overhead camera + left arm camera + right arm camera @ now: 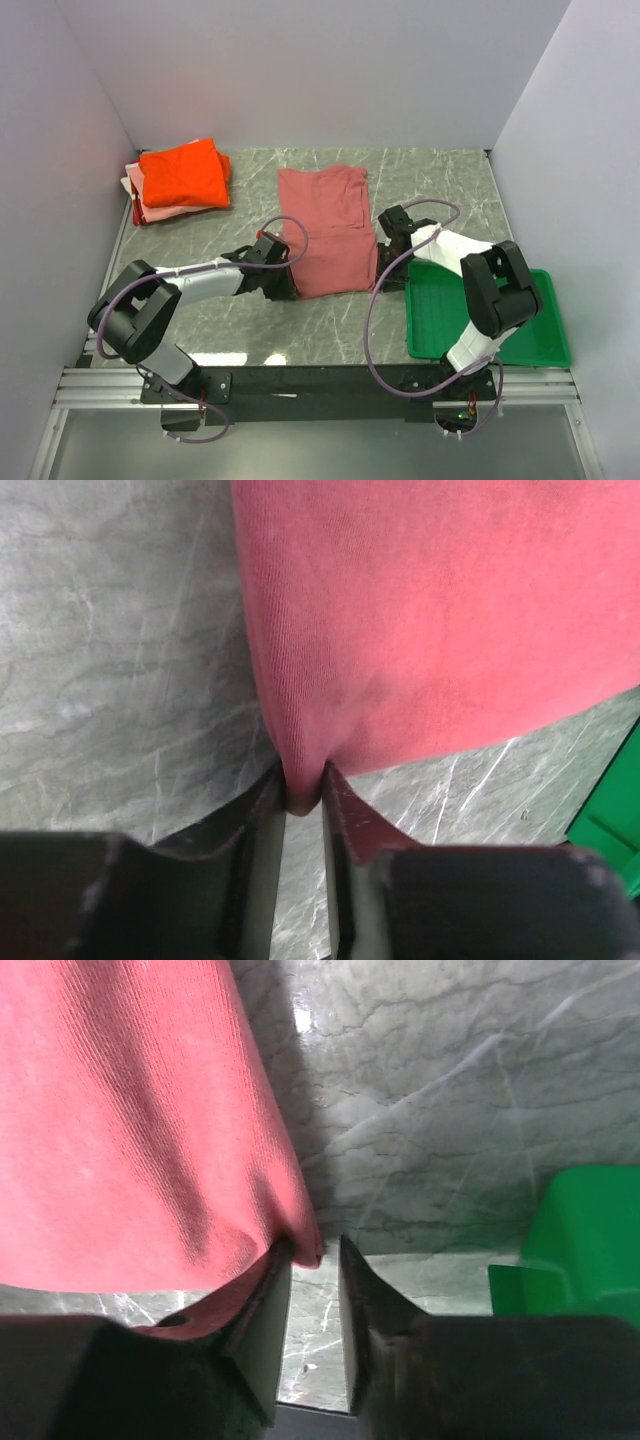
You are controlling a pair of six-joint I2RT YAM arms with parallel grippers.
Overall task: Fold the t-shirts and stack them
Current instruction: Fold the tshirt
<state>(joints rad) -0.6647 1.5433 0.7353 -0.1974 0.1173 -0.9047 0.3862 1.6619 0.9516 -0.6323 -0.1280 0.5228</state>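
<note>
Readable text, labels, brands, numbers, signs: none that you can make out in any view. Salmon t-shirt (325, 235), orange t-shirt (183, 172) and green tray (540, 340) show plain colour only. Anything finer is too small for you to read.

Salmon t-shirt (325, 230) lies flat mid-table, folded to a long strip. Left gripper (281, 281) is at its near-left corner and right gripper (392, 236) at its right edge; the left jaws are nearly shut, pinching the cloth; right jaw state unreadable from here. Orange t-shirt (183, 172) tops the pale pink t-shirts (150, 211) back left. Green tray (535, 335) is near right, under the right arm.
</note>
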